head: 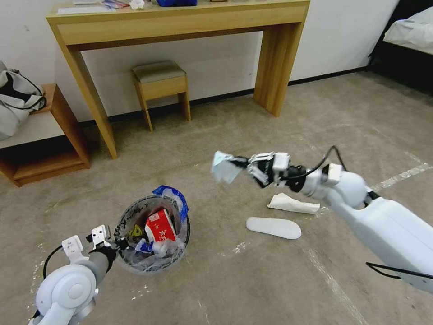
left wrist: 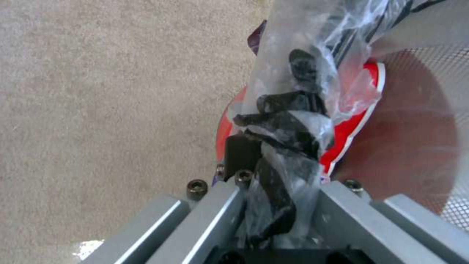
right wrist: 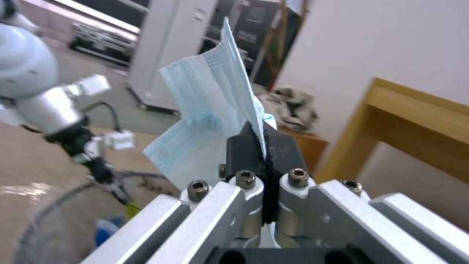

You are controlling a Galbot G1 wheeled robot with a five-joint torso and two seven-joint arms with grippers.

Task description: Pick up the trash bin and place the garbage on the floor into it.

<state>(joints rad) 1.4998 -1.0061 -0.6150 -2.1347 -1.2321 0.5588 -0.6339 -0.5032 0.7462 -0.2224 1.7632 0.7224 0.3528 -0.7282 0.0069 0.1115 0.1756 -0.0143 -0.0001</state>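
Note:
The trash bin [head: 151,234], lined with a clear printed bag with blue handles, is low over the beige floor [head: 234,280] at the front left. It holds a red-and-white carton [head: 160,227] and other litter. My left gripper [head: 118,243] is shut on its bag-covered rim; in the left wrist view its dark finger [left wrist: 242,152] pinches plastic against the bin wall [left wrist: 229,121]. My right gripper [head: 239,163] hangs in the air to the right of the bin and beyond it, shut on a pale blue face mask [head: 224,167], a piece of garbage [right wrist: 210,121]. A flat white slipper [head: 274,227] and a white tissue [head: 293,204] lie on the floor under the right arm.
A wooden desk [head: 180,20] stands against the far wall with a small stool [head: 160,83] under it. A low wooden shelf [head: 45,135] with a grey bag [head: 16,101] is at the left. A bed [head: 412,29] is at the far right. Pale tape lines [head: 401,176] cross the carpet.

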